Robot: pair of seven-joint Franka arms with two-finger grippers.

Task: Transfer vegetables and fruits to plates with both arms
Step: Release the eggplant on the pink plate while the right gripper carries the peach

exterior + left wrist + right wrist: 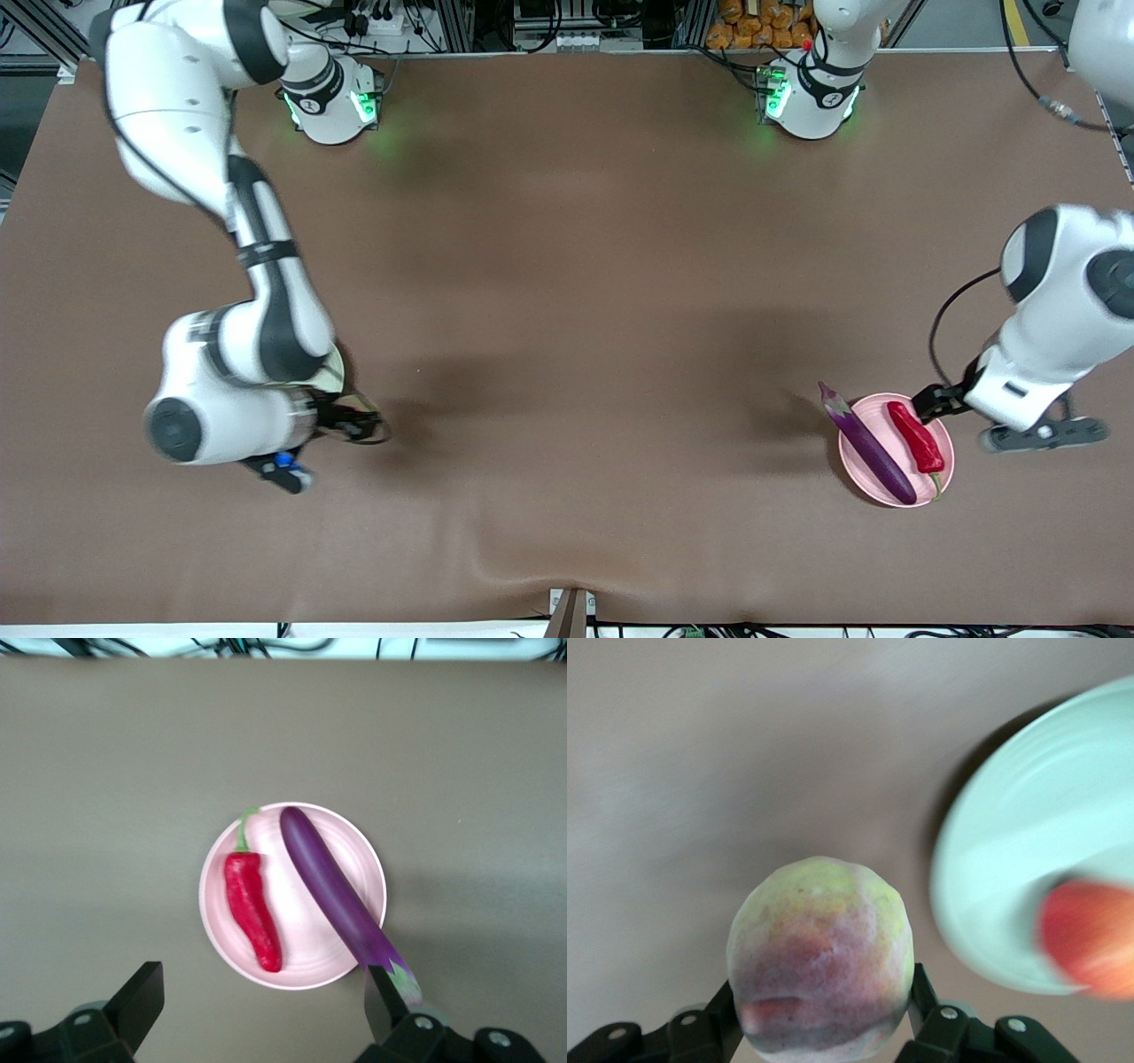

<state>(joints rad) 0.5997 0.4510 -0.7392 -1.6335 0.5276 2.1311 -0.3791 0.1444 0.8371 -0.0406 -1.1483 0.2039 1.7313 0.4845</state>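
Beside green plate [1010, 859], right gripper [819, 1028] grips peach [819, 957] (red fruit [1090, 939] cut off)

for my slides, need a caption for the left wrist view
Open left gripper above the pink plate holding chili pepper and eggplant.

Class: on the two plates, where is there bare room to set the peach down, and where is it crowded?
The pink plate is crowded: the eggplant and chili pepper fill it under the open left gripper. The green plate holds only the red fruit at one edge, with bare room beside it. The right gripper carries the peach near that plate.
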